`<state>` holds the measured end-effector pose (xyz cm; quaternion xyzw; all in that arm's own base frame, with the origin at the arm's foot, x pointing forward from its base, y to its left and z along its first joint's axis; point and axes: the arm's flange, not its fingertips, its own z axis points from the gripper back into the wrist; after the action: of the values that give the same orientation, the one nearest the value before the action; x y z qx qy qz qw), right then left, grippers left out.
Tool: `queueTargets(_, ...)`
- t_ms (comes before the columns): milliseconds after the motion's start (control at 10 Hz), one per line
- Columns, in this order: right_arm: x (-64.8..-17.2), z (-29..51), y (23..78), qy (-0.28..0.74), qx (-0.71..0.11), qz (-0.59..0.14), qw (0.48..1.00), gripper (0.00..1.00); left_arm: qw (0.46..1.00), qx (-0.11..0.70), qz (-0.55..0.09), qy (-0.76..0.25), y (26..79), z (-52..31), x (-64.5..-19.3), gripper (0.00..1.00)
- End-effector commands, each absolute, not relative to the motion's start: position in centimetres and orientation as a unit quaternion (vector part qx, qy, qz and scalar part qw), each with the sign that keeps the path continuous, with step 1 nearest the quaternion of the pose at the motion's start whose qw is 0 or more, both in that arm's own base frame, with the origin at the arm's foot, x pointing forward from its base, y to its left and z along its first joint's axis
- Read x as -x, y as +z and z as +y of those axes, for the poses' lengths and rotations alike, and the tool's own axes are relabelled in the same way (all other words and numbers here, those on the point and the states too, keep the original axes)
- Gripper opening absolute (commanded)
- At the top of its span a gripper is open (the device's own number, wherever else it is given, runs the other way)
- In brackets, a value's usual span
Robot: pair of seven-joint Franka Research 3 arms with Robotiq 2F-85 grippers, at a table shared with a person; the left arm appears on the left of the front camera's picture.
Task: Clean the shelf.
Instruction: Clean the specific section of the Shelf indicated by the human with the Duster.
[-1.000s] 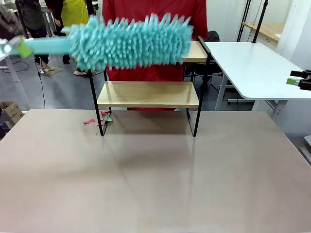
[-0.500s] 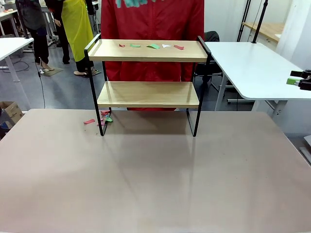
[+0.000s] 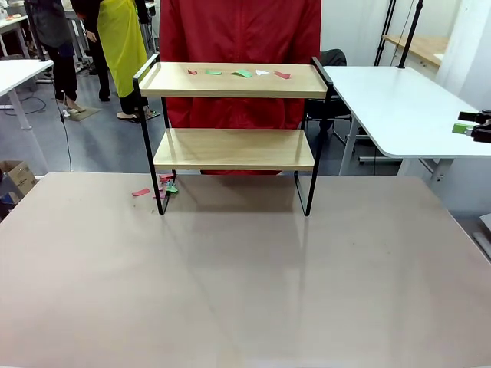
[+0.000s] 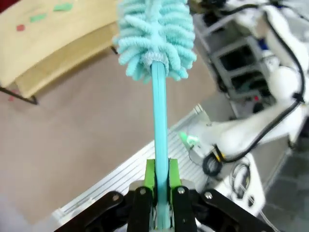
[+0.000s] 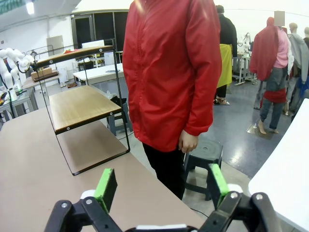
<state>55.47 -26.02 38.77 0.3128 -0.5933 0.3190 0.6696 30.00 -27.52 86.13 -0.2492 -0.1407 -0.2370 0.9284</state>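
The shelf (image 3: pixel 234 148) stands at the far side of the table, a person in a red jacket (image 3: pixel 242 31) behind it. Several red, green and white paper scraps (image 3: pixel 242 73) lie on its top board, and more scraps (image 3: pixel 165 186) lie on the table by its left front leg. In the left wrist view my left gripper (image 4: pixel 161 170) is shut on the handle of a teal fluffy duster (image 4: pixel 155 36), held high over the table, with the shelf (image 4: pixel 58 46) at the upper left. My right gripper (image 5: pixel 161 186) is open and holds nothing, off the table's right side (image 3: pixel 469 127).
The beige table (image 3: pixel 245 291) is bare in front of the shelf. A white table (image 3: pixel 399 107) stands at the back right. A black stool (image 5: pixel 205 152) sits by the person's legs. Other people stand farther back.
The duster, which stretched across in front of the shelf's top board a second ago, has risen out of the front view. The scraps on the top board now show. The right gripper has not moved.
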Motion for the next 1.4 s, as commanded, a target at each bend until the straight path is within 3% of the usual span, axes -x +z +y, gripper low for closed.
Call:
queueTargets(0, -55.5, -25.8, 39.0, 0.32, -0.312, -0.593, 0.669, 1.0, 0.959, 0.168, -0.135, -0.181, 86.9, -33.3, -31.6, 0.13)
queueTargets(200, -55.5, -25.8, 39.0, 0.32, -0.312, -0.593, 0.669, 1.0, 0.967, 0.142, -0.129, -0.167, 85.3, -38.1, -32.7, 0.13)
queueTargets(700, -55.5, -25.8, 39.0, 0.32, -0.312, -0.593, 0.669, 1.0, 0.965, 0.101, -0.223, -0.09, 81.9, -46.4, -34.6, 0.13)
queueTargets(1300, -55.5, -25.8, 39.0, 0.32, -0.312, -0.593, 0.669, 1.0, 0.974, 0.071, -0.2, -0.084, 77.1, -51.2, -36.2, 0.13)
